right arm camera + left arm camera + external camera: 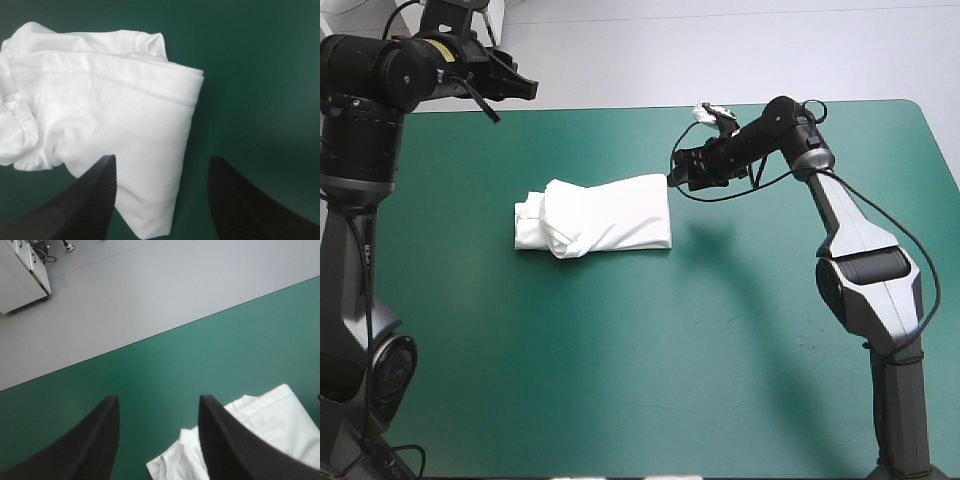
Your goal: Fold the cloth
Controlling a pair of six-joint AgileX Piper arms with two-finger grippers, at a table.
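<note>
Two grippers both stand with fingers apart and nothing between the pads. The T-shirt (pixel 595 215) lies as a folded white bundle on the teal-green cover (pixel 620 360), a little left of the table's middle, with its long side running across the table.

The bundle's left end is bunched and creased, and the layers underneath cannot be made out from above. The right gripper (pixel 675 172) sits at the far corner of the bundle's right end; the high view does not settle whether it touches the cloth. In its own wrist view, the right gripper (pixel 160 162) is spread wide. The T-shirt (pixel 110 100) lies ahead of it, and a narrow corner of the cloth reaches in between the fingers. A stitched hem runs along the upper fold, and the crumpled end is cut off at the side.

The left gripper (pixel 518 85) is raised near the far left corner of the table. In its wrist view, the left gripper (pixel 159 405) is wide apart. Only part of the T-shirt (pixel 270 425) shows there, partly behind one finger (pixel 225 440).

The bundle is well apart from every table edge, with bare cover on all sides and the widest stretch toward the right edge
</note>
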